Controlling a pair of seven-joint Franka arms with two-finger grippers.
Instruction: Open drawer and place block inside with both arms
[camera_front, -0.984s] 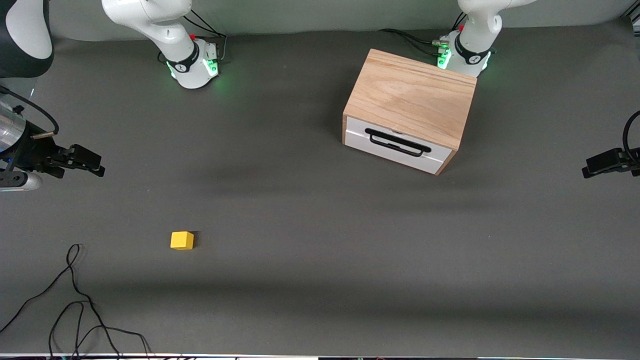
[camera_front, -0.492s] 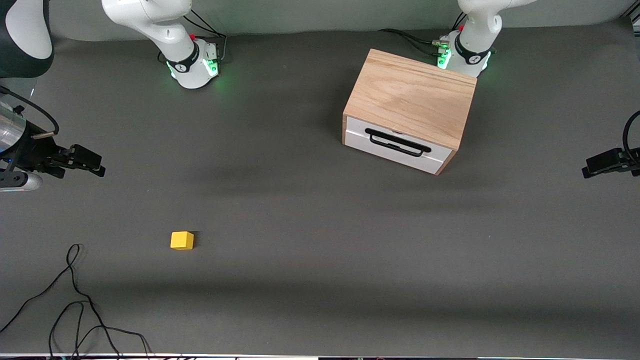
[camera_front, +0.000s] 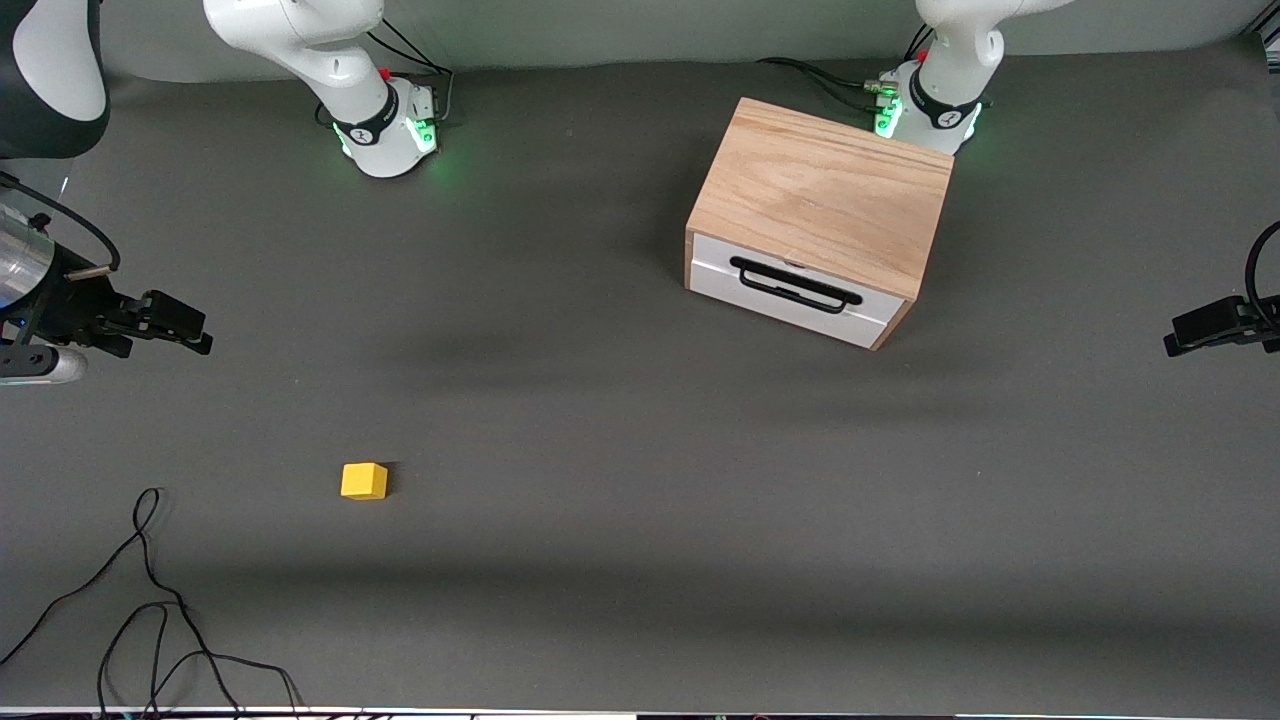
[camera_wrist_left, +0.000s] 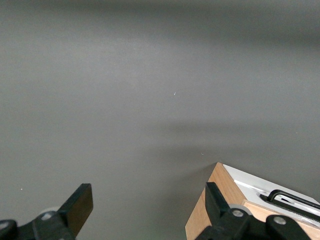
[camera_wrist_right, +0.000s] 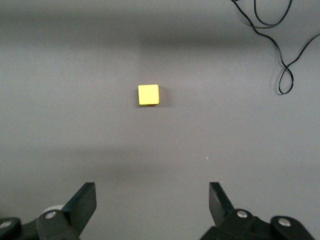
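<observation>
Grey felt covers the counter, and nothing on it has been handled yet: I judge this the very start, with the opening of the drawer as the step in hand. Its white front sits flush in the light oak box, which stands toward my left arm's end of the counter, just in front of that arm's base. The black bar handle faces the front camera at a slant.

My left pincer hangs in the air at that end of the counter, fingers spread wide and holding nothing; its wrist view catches one corner of the box and part of the handle. My right pincer is likewise spread and empty, up over the counter at the right arm's end, looking down on the yellow block. The block lies nearer the front camera than the box and well apart from it, with a loose black cable nearer still.

Next, I reckon, my left pincer must turn to match the handle's slant, close on the bar and pull straight out, while my right pincer descends on the block.

I can read no brand, label or writing anywhere.
</observation>
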